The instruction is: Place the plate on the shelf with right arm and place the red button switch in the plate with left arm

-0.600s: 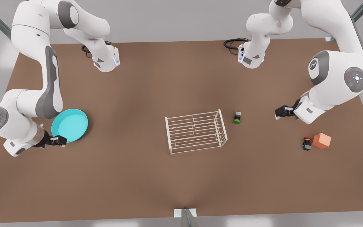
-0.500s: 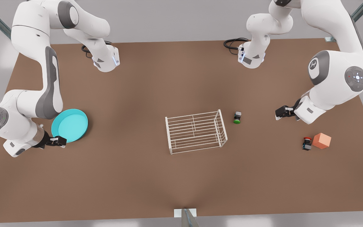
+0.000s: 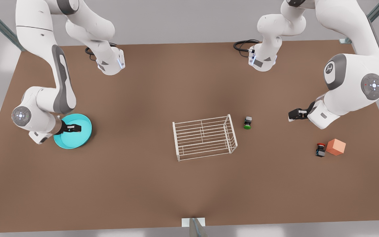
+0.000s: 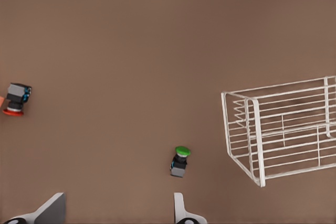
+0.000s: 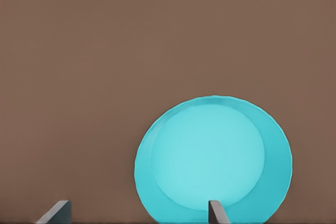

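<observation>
Two tools spread wide, right tool [image 3: 74, 127] over plate [image 3: 81, 131], left tool [image 3: 293, 115] hovering near green switch [image 3: 247, 122], no legible labels

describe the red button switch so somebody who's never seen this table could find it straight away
Start at the white wire shelf in the middle of the brown table, then look toward the front view's right edge for an orange-pink cube. The red button switch lies right beside that cube. Its cap is red, while the similar switch near the shelf has a green one.
</observation>
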